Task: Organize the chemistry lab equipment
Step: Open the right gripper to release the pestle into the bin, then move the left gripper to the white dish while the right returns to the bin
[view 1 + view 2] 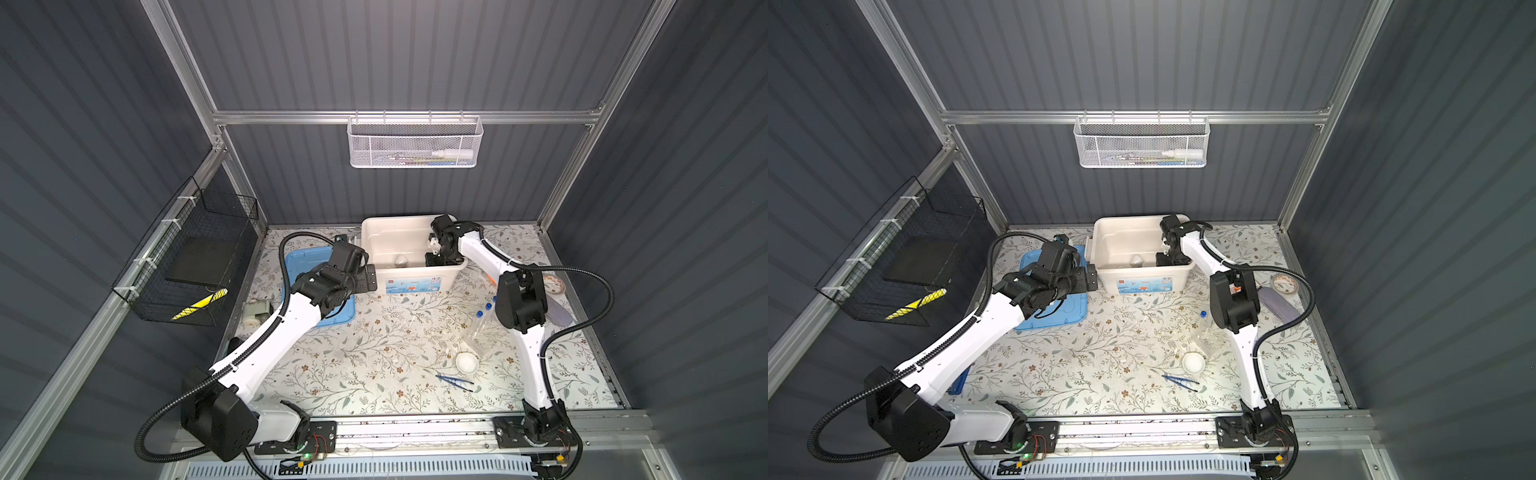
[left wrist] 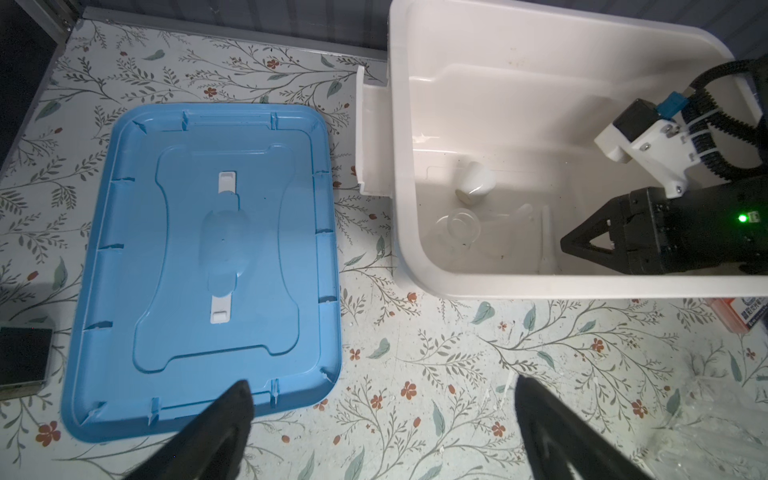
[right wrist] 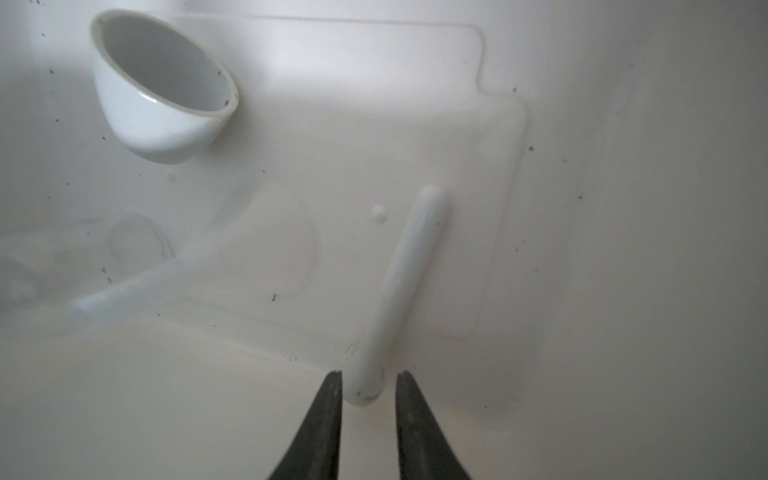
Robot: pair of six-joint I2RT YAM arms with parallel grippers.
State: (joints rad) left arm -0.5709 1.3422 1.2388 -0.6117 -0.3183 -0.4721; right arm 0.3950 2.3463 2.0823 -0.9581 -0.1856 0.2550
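Inside the white bin (image 2: 540, 286), the right gripper (image 3: 368, 374) hangs low over the floor, jaws parted only narrowly. One end of the white pestle (image 3: 409, 270) lies between them and, as far as shows, is not pinched. The pestle rests flat on the bin's floor near a tipped white dish (image 3: 162, 95), its long axis running straight away from the fingertips. The left gripper (image 2: 382, 380), spread wide and empty, hovers just outside the bin, so the right arm is far nearer.

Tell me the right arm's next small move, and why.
Probably close the right gripper's jaws on the pestle's end: the pestle lies flat on the bin floor, and the fingers stand slightly apart on either side of its end, not pinching it.
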